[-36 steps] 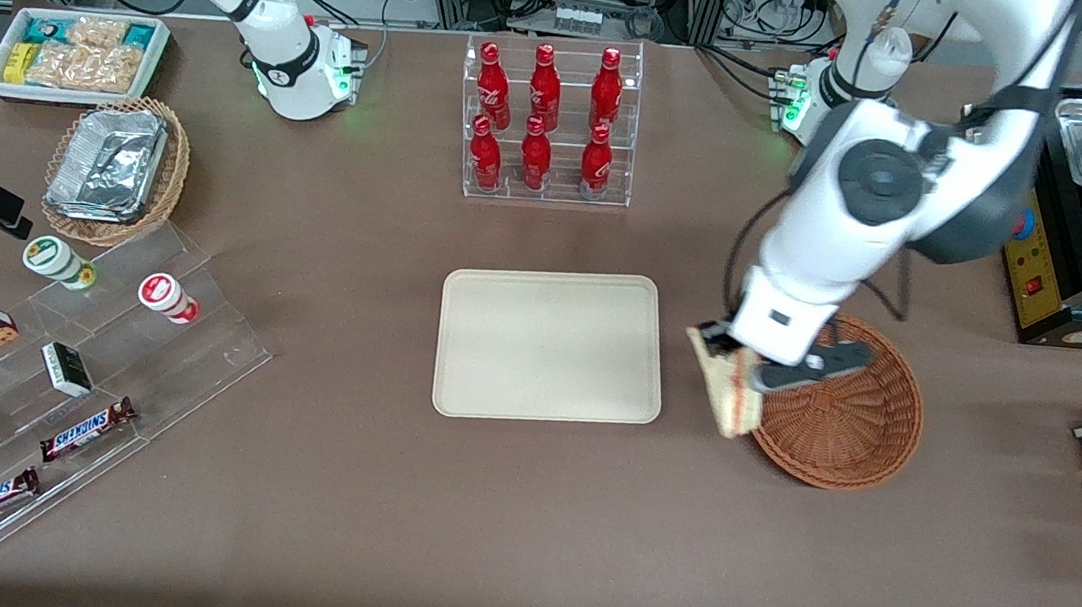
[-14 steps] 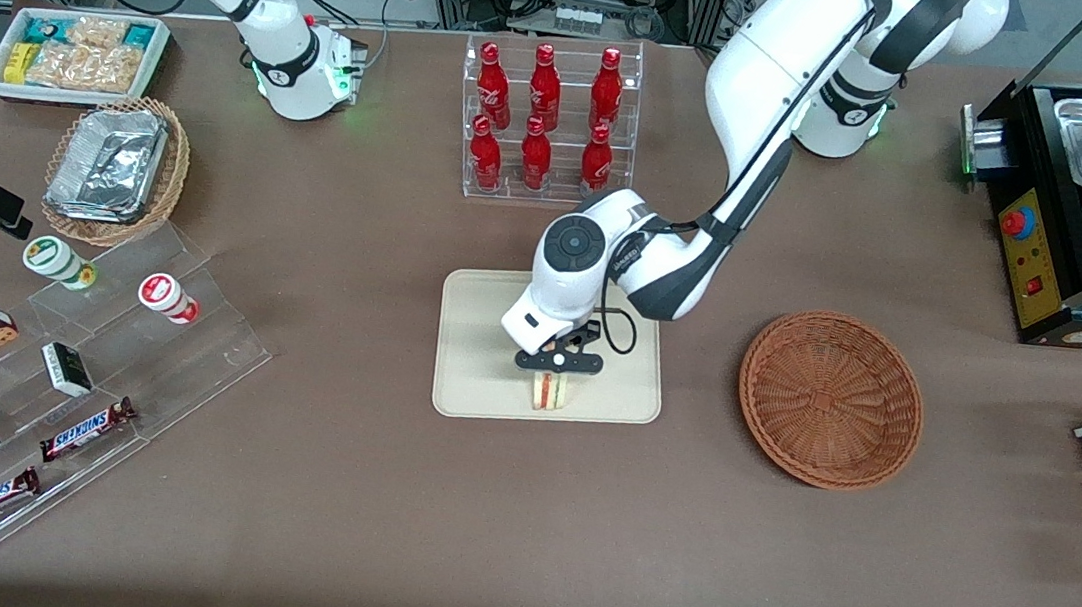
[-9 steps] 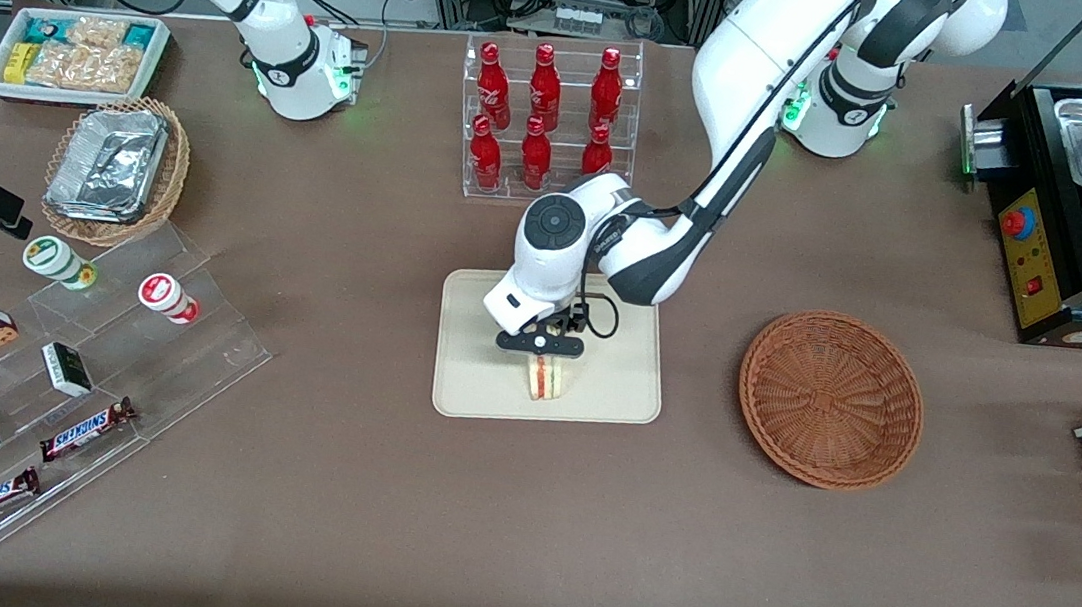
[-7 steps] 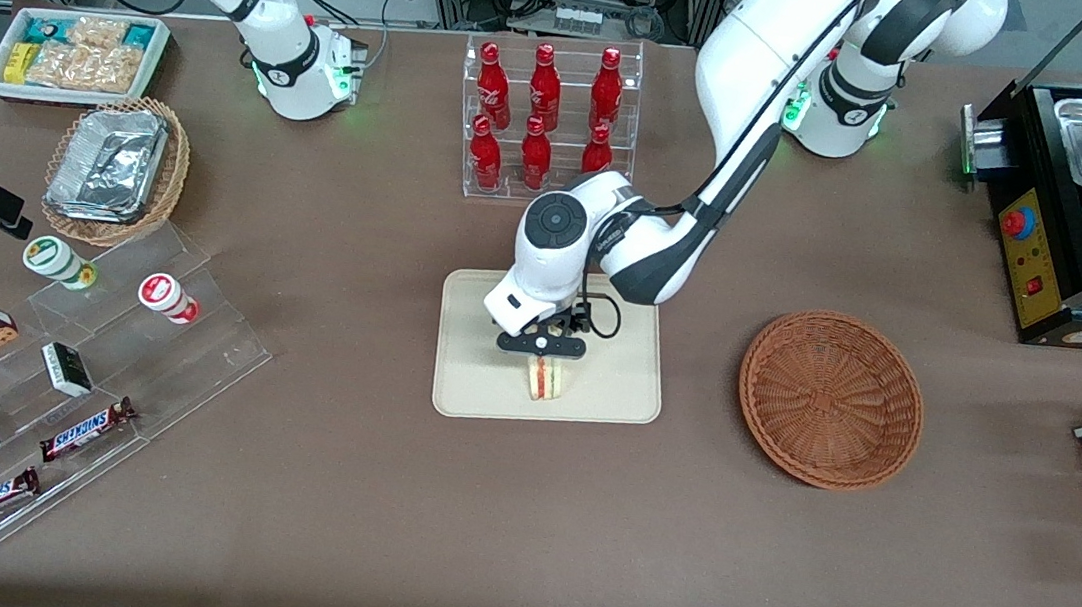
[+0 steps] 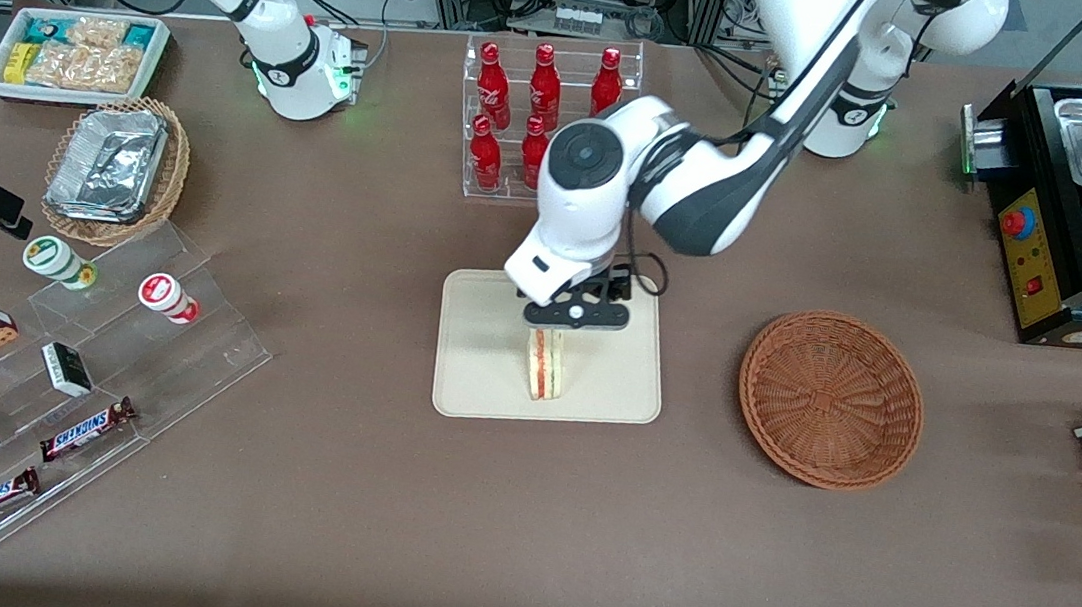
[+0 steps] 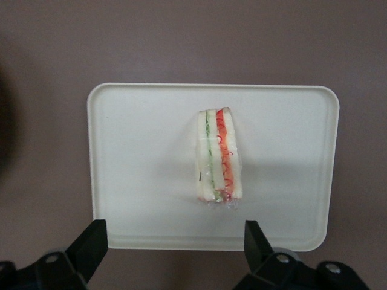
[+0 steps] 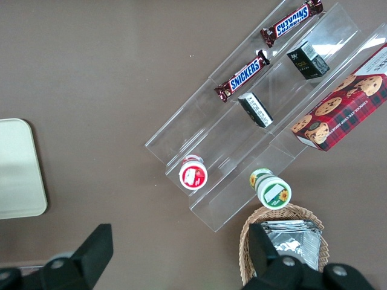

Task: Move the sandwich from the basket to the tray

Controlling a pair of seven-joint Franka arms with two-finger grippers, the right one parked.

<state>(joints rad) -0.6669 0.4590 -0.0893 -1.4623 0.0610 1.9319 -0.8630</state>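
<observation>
Fingers (image 6: 91, 244) of the gripper (image 6: 175, 254) hang spread and released above the sandwich (image 6: 219, 156), which stands on edge near the tray's (image 6: 121, 181) middle, a light, soft, film-wrapped wedge best pinched gently across its flat bread faces.

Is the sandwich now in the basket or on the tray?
On the tray. The sandwich stands on edge there, the basket holds nothing, and the open gripper hovers above the sandwich without touching it.

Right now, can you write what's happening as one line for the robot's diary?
step: release done | sandwich: on its edge on tray | hand: open, above sandwich, not touching | basket: empty
</observation>
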